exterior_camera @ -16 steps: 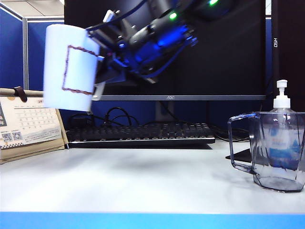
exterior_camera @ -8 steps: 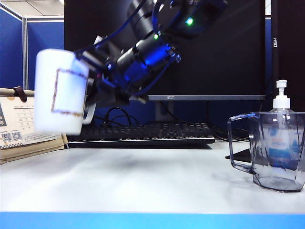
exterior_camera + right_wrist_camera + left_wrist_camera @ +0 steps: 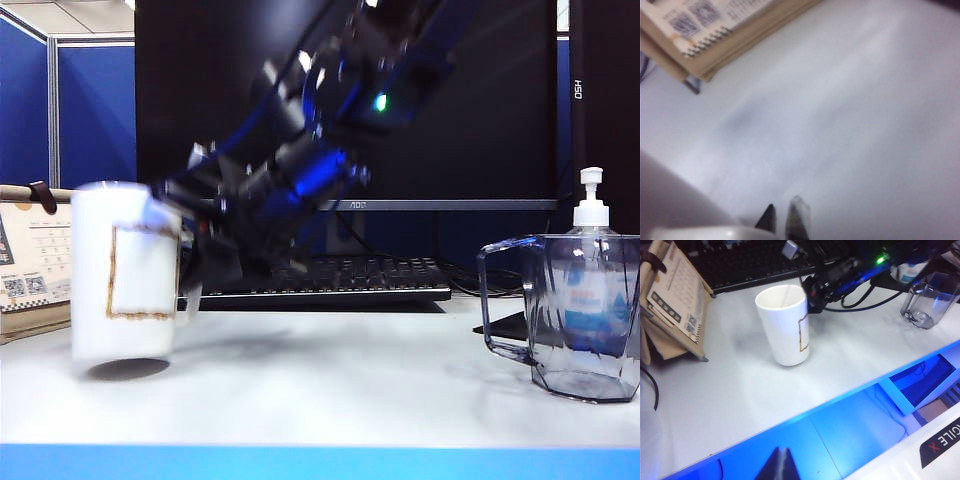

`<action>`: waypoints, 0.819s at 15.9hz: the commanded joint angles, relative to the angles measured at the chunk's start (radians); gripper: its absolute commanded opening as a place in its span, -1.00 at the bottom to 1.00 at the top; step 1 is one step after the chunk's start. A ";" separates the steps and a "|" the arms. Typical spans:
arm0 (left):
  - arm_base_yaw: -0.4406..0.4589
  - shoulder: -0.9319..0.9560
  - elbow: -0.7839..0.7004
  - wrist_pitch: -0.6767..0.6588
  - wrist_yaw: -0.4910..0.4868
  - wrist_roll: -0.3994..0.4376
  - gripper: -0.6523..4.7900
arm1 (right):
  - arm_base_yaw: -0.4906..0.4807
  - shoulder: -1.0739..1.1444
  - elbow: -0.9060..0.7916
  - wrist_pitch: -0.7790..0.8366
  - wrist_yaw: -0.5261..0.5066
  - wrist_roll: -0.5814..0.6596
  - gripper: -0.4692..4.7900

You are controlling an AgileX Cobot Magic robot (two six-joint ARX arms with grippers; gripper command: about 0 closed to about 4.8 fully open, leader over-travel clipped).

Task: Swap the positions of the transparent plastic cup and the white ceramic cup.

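Monitor (image 3: 400, 100) bezel, centre: "AOC". Second monitor (image 3: 598, 100), upper right edge: "HSD", rotated. Robot base panel (image 3: 940, 440), lower right of left wrist view: partial "GILE X". Calendar (image 3: 60, 255) print illegible.

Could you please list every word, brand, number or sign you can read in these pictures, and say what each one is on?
"AOC": on the lower bezel of the monitor, exterior view.
"HSD", letters turned sideways: on the dark panel at the right edge, exterior view.
"GILE X", cut off by the frame edge: on the robot's white base, left wrist view.
Desk calendar: grid, print and QR codes too small to read.
Pump bottle label: blurred, unreadable.
White ceramic cup: only a brown rectangle outline, no text.
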 commanded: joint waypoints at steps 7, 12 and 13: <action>0.001 0.002 0.000 0.013 0.019 0.014 -0.78 | 0.002 -0.005 0.011 0.072 0.060 -0.023 -0.84; 0.001 0.002 0.000 0.013 0.021 0.034 -0.78 | 0.003 -0.005 0.011 0.071 0.055 -0.023 -0.82; 0.001 0.002 0.000 0.013 0.021 0.034 -0.78 | 0.003 -0.005 0.011 0.071 0.055 -0.023 -0.82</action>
